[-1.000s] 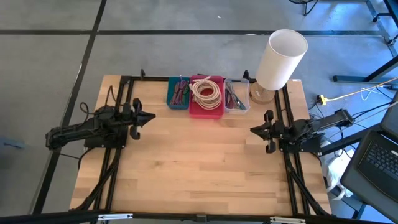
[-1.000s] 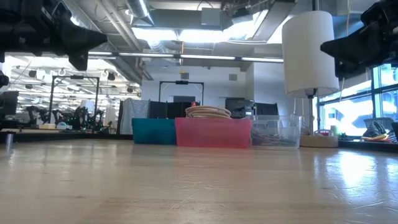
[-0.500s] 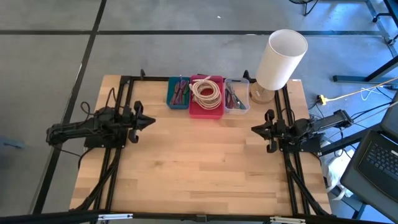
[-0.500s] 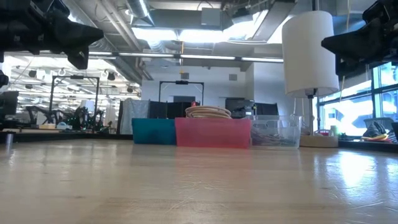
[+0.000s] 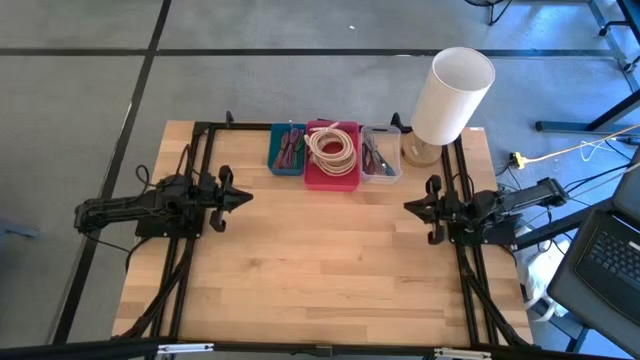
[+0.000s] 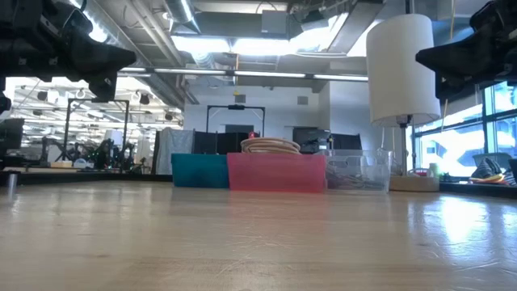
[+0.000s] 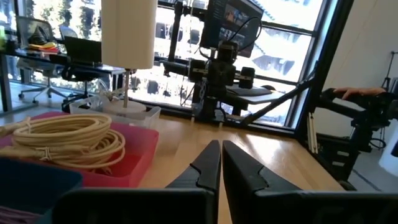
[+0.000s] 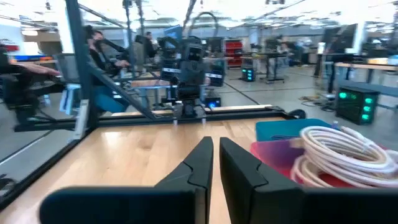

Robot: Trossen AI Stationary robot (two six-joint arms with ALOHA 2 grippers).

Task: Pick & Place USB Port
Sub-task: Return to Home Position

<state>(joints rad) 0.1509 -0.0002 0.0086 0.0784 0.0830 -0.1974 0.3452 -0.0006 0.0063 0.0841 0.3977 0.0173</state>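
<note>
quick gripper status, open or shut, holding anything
Left gripper: shut, empty, above the table's left side.
Right gripper: shut, empty, above the table's right side.

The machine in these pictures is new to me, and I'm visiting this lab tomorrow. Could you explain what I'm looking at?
It is a robot with two dark arms at a wooden table. One picture looks straight down from above, one looks level across the tabletop, and two come from cameras on the arms' wrists. The left hand and the right hand hover at the table's sides, fingers together, holding nothing. Along the far edge stand a blue bin, a pink bin with a coiled cream cable, and a clear bin, all holding cables, beside a white lamp.
</note>
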